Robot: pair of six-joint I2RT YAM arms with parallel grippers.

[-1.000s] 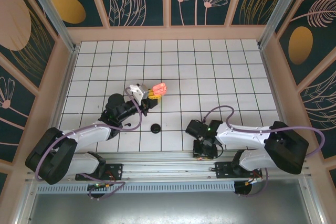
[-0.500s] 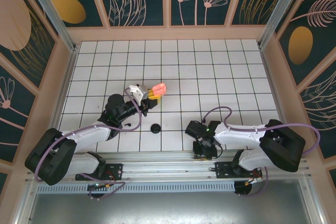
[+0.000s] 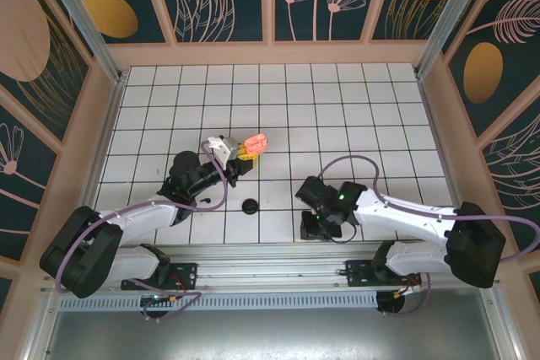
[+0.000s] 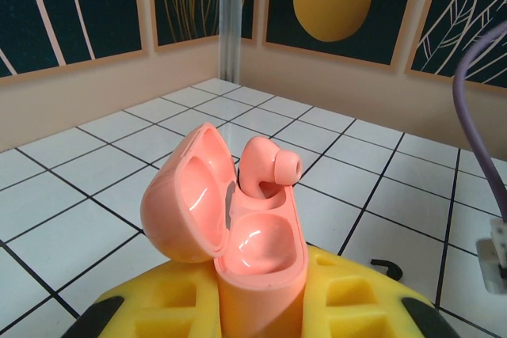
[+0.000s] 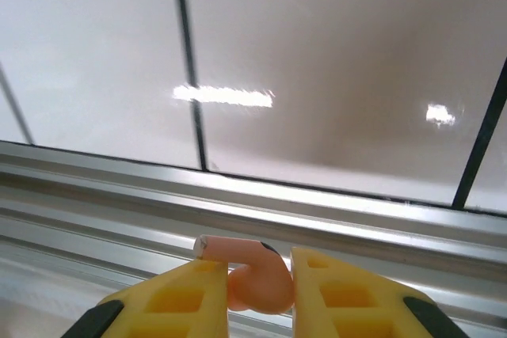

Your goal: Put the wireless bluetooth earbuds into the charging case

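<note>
The left jaws were clamped on the open pink charging case (image 4: 238,243), its lid tipped back. One pink earbud (image 4: 265,168) sat in one socket of the case. The right jaws pinched a second pink earbud (image 5: 255,281), well right of the case, over the worktop's (image 3: 337,107) near edge.

Salmon-pink charging case (image 4: 238,243), its earbud (image 4: 265,168) and the second earbud (image 5: 257,284); yellow pads (image 5: 348,298); white table (image 3: 337,115) gridded black; teal walls (image 3: 228,6) with gold discs; lower centre, a seemingly black disc (image 3: 251,206).
</note>
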